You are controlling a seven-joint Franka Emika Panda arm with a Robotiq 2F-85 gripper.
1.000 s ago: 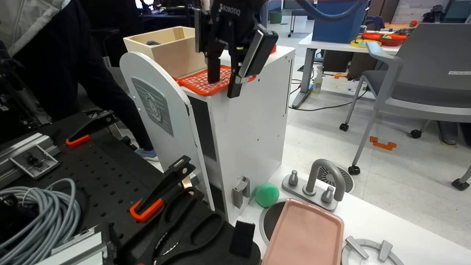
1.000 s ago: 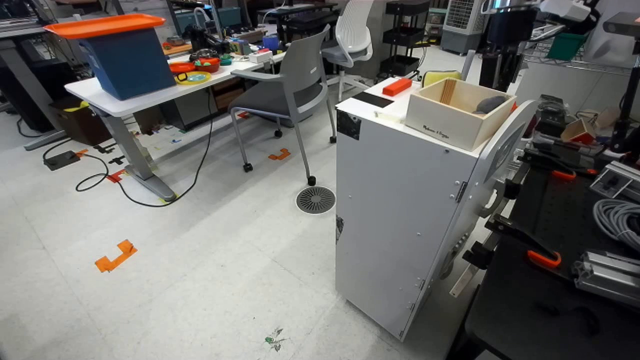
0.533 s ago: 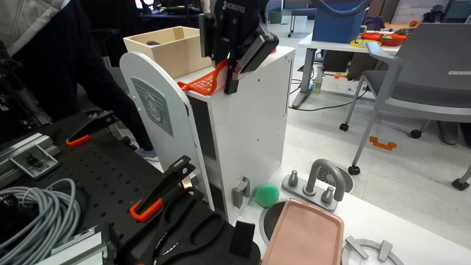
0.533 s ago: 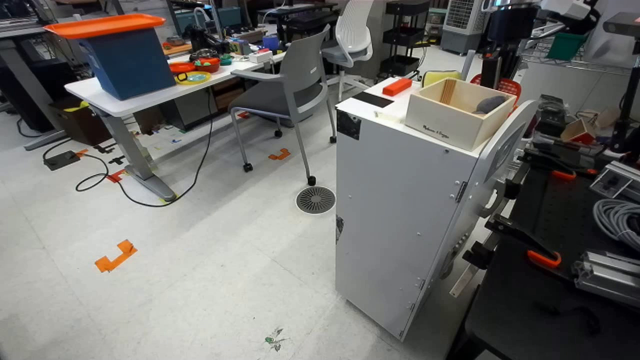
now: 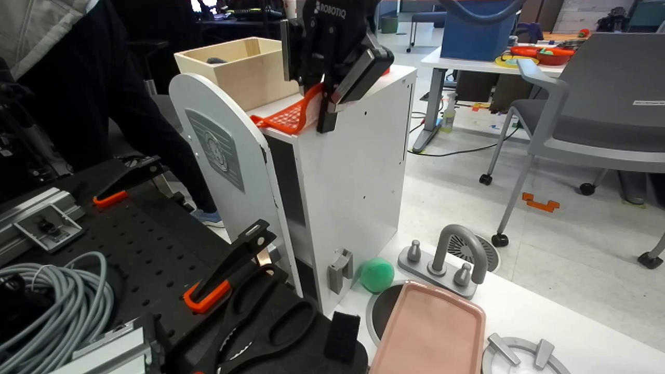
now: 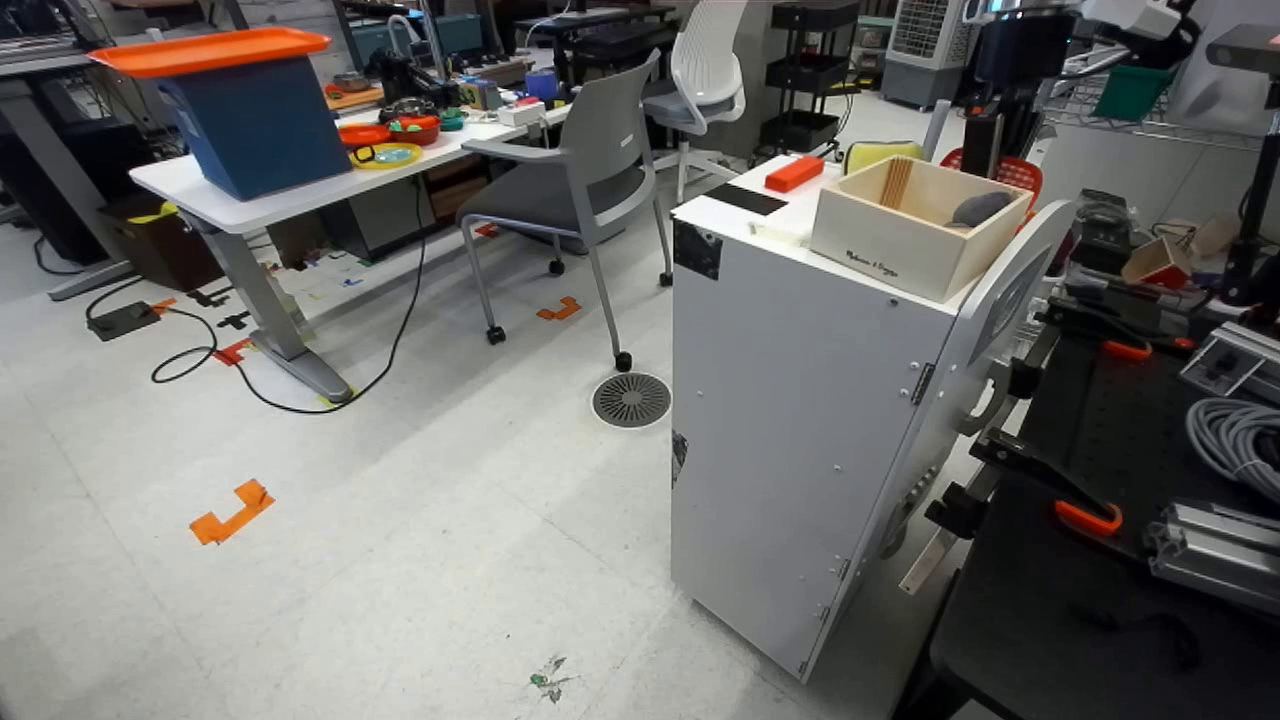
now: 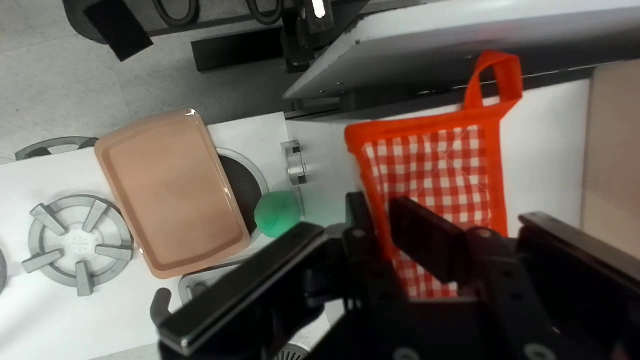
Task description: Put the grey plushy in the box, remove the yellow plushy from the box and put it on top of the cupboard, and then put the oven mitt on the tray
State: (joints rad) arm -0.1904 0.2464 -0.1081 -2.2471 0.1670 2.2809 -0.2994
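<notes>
Pinching an edge of the oven mitt (image 7: 440, 170) with my pincer (image 7: 378, 207) atop the cupboard (image 6: 790, 430), grey plushy (image 6: 980, 209) in the box (image 6: 892, 243), yellow plushy (image 6: 880, 154) seemingly out and up top too, so I've just got the tray (image 7: 172, 190) left.

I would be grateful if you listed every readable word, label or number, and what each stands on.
"ROBOTIQ": on the tool.
Dark script on the wooden box: blurred, possibly "Melissa & Doug", not certain.
White label on the grey chair: too small to read.
</notes>
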